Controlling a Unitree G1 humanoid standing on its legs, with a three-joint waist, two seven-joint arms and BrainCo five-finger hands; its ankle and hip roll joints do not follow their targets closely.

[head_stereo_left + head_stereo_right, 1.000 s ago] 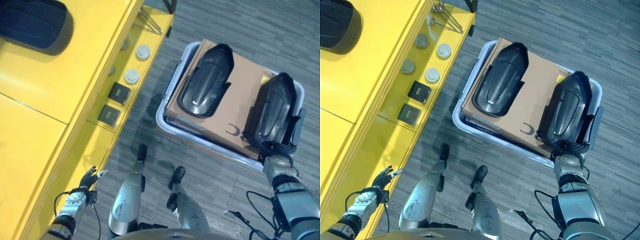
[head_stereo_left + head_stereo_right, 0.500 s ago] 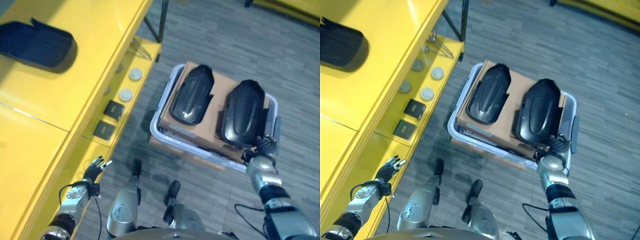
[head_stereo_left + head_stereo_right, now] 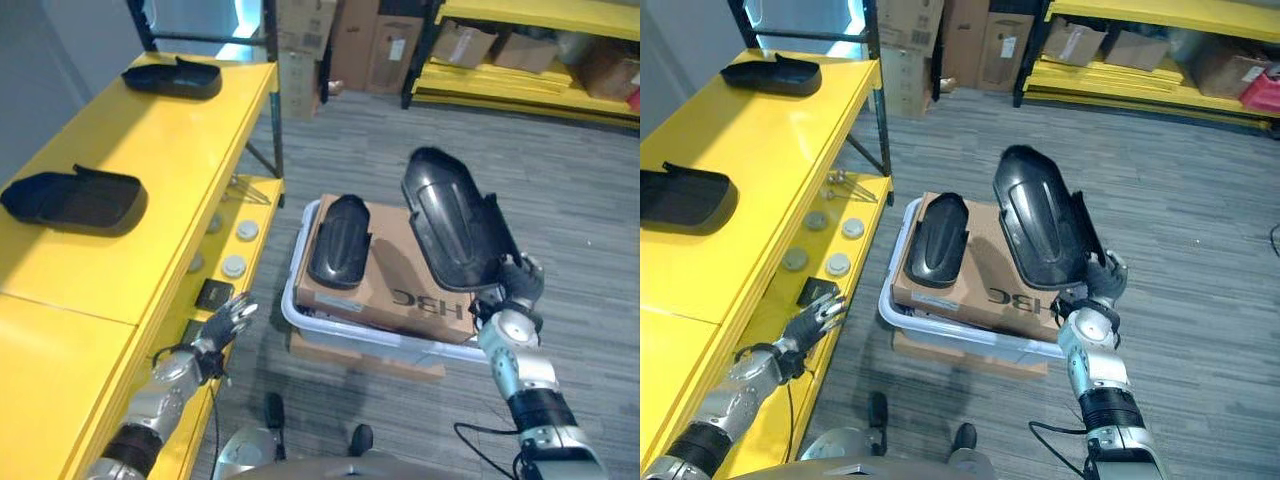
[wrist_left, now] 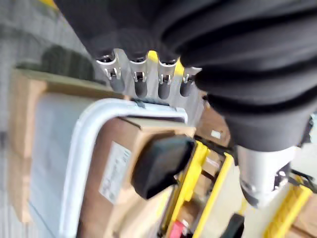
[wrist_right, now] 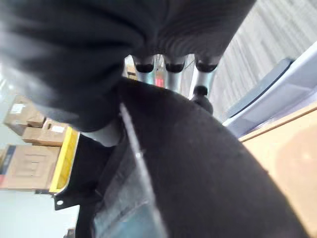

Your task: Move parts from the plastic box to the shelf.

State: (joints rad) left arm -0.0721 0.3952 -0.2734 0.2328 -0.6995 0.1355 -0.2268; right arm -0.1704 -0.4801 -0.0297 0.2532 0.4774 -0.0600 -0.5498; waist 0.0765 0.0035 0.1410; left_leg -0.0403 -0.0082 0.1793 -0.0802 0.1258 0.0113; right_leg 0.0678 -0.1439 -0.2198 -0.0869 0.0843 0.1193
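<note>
- Yellow metal shelf [image 3: 150, 150] along the left side; its top level carries two black moulded plastic parts: near one [image 3: 72, 198], far one [image 3: 172, 77] at the back end.
- Lower shelf level [image 3: 855, 205] holds round grey discs [image 3: 838, 263] and a small black square piece [image 3: 816, 291].
- Left hand [image 3: 225, 322] hangs beside the shelf's lower edge, fingers straight and spread, holding nothing.
- White plastic box [image 3: 300, 322] on the grey floor, between the two arms, topped by a brown cardboard box [image 3: 395, 275].
- One small black curved plastic part [image 3: 338, 240] lies on the cardboard's left half.
- Large black curved shell part [image 3: 450, 228] is raised above the box's right side, tilted, clear of the cardboard.
- Right hand [image 3: 517, 285] is curled around that shell's lower edge, clamped on it.
</note>
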